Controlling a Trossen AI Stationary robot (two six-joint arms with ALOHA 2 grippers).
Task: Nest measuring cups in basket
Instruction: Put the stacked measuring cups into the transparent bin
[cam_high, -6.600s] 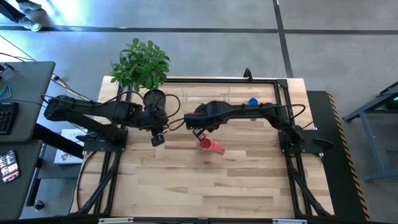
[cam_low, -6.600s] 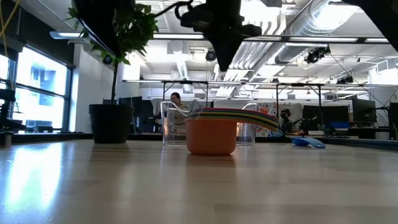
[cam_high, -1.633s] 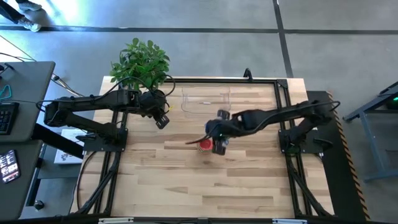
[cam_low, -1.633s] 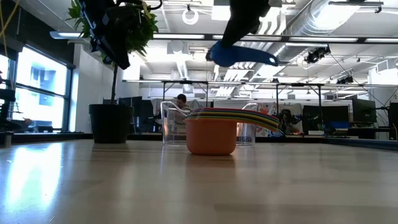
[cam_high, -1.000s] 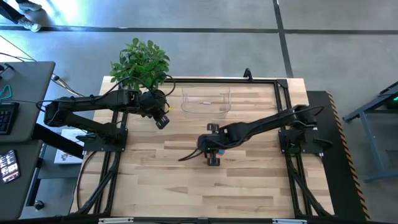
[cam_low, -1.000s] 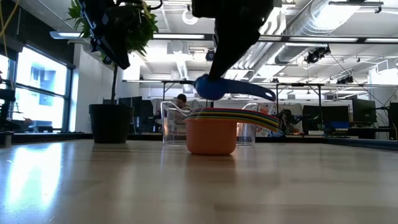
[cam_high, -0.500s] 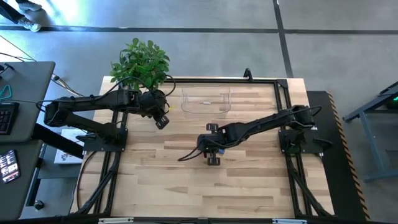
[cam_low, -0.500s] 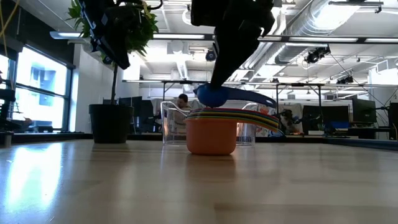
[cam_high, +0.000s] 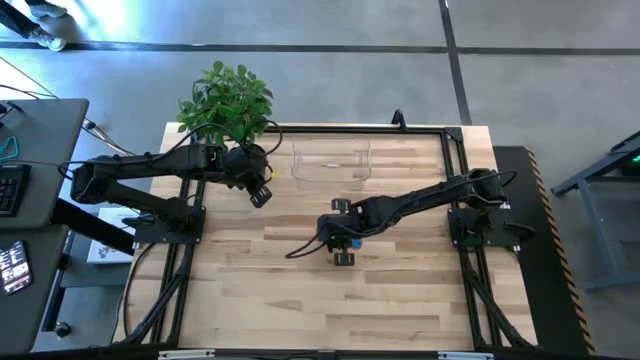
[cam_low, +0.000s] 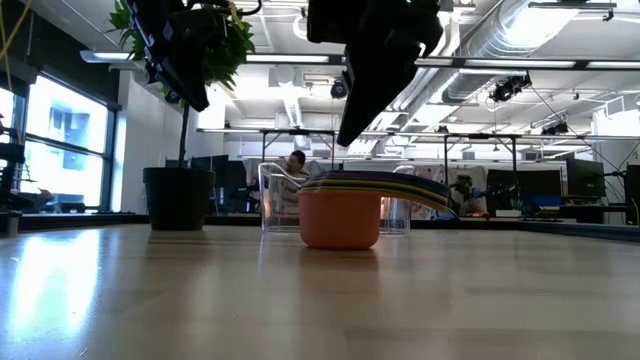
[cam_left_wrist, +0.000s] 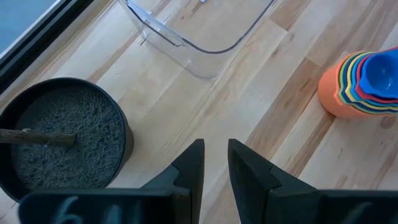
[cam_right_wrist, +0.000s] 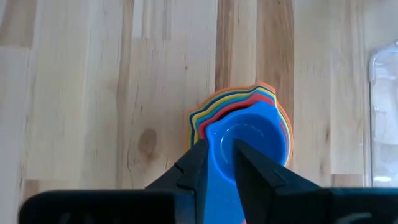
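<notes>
Blue cup (cam_right_wrist: 249, 146) sits inside the nested stack (cam_low: 340, 212) mid-table, right end effector (cam_right_wrist: 216, 163) just above it, fingers narrowly parted clear of the blue handle, holding nothing. Clear basket (cam_high: 330, 165) lies apart at the table's far edge. Left end effector (cam_left_wrist: 215, 163) hovers near the plant pot (cam_left_wrist: 59, 140), narrow gap, holding nothing.

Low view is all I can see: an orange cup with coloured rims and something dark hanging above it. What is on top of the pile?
Observer: The blue cup sits innermost in the stack; the right wrist view looks straight down into it.
Operator: And the dark thing?
Observer: That is the right gripper, directly over the blue cup.
Operator: Is the pile inside that clear box?
Observer: No. The left wrist view shows the stack on bare wood, apart from the basket.
</notes>
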